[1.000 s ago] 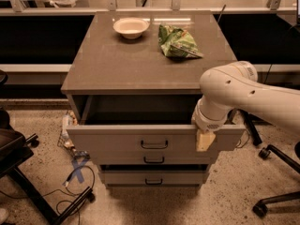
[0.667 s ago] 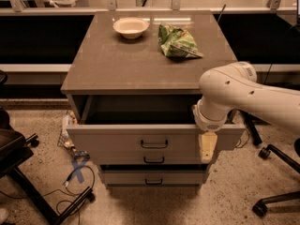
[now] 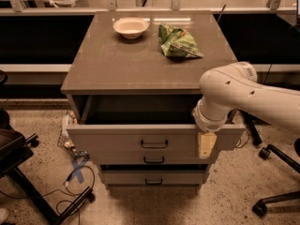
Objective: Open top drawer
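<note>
My gripper (image 3: 207, 145) hangs before the pulled-out drawer (image 3: 117, 139), right of its handle (image 3: 154, 147). I can't tell its grip. A careless retreat could shove the drawer shut.

One camera only, up high out front, looking down fairly close on the table (image 3: 126, 60); the gripper (image 3: 206, 146) hangs at the top drawer (image 3: 117, 142) front, right side.

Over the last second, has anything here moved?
The gripper is in front of the top drawer, near its right end; whether its grip has changed I can't tell. The drawer stays pulled out as before; the bowl and green bag on the cabinet top have not moved.
</note>
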`<state>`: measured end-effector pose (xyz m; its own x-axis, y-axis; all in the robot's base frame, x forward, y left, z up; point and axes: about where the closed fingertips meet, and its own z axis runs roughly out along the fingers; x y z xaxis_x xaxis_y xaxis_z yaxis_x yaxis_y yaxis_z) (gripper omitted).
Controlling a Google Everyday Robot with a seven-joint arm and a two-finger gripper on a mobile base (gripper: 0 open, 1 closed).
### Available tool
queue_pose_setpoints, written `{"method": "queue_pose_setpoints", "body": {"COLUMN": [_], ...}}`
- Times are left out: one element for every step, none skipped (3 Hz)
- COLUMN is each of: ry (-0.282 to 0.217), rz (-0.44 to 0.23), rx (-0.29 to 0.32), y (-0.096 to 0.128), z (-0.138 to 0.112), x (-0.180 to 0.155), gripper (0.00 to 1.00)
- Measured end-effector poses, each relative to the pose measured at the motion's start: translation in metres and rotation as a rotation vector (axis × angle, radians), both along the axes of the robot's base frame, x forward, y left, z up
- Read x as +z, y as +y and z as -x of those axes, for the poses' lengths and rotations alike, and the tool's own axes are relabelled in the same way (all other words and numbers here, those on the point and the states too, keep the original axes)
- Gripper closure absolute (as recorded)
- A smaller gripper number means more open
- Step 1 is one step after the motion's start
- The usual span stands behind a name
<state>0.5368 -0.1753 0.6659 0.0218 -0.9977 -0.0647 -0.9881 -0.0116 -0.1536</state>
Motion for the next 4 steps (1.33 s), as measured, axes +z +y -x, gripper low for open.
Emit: {"method": "queue_pose_setpoints", "body": {"ry": [0.04, 0.068, 0.069, 0.069], "rz": [0.012, 0.011, 0.011, 0.011], "rx": [-0.033, -0.095, -0.095, -0.095], "y": [-0.009, -0.019, -0.019, -0.019], "z": [0.032, 0.067, 0.067, 0.067], "x": [-0.01, -0.012, -0.006, 0.001], "gripper": [0.4, 0.63, 0.94, 1.0]}}
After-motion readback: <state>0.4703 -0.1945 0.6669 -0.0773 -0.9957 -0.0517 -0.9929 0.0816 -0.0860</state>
